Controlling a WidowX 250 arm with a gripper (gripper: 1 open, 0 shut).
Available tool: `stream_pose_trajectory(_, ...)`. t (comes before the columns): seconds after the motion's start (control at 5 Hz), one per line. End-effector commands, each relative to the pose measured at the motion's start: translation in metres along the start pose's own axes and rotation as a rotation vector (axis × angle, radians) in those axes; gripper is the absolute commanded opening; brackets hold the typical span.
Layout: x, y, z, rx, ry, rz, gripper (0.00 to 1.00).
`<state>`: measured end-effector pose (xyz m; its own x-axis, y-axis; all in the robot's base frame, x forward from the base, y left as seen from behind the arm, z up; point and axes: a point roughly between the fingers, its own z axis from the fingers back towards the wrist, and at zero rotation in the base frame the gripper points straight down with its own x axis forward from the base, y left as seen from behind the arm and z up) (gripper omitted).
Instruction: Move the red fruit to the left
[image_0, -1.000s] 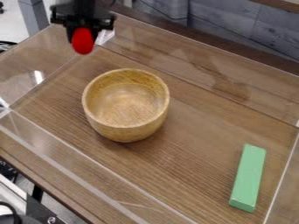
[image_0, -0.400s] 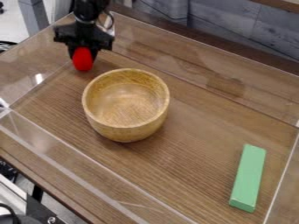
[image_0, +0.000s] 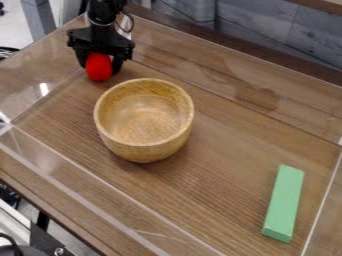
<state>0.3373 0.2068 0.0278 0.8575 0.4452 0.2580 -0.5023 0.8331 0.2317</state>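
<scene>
My black metal fingers (image_0: 100, 48) spread open around the round red toy fruit (image_0: 99, 67), likely light, rollable; regrip mid-sides.

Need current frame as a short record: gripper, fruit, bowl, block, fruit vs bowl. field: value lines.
gripper: open, fingers either side of the fruit, at the far left of the view
red fruit: at the gripper's fingertips, low over or on the table; contact with the table cannot be told
wooden bowl: upright, near the middle-left of the table, nothing visible inside
green block: lying flat, right side of the table
fruit vs bowl: fruit outside it, beyond its far-left rim
</scene>
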Motion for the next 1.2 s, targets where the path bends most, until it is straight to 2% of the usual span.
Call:
stream_pose_trajectory(0.0, 0.007, 0.004, 0.009, 0.017, -0.002, 0.092, 1.00)
stream_pose_trajectory(0.2, 0.004, 0.003, 0.010, 0.031, 0.029, 0.169, 1.00)
stream_pose_trajectory(0.6, 0.014, -0.002, 0.011, 0.006, 0.042, 0.132, 1.00)
stream_pose_trajectory(1.0, 0.028, 0.004, 0.016, -0.017, 0.064, 0.096, 1.00)
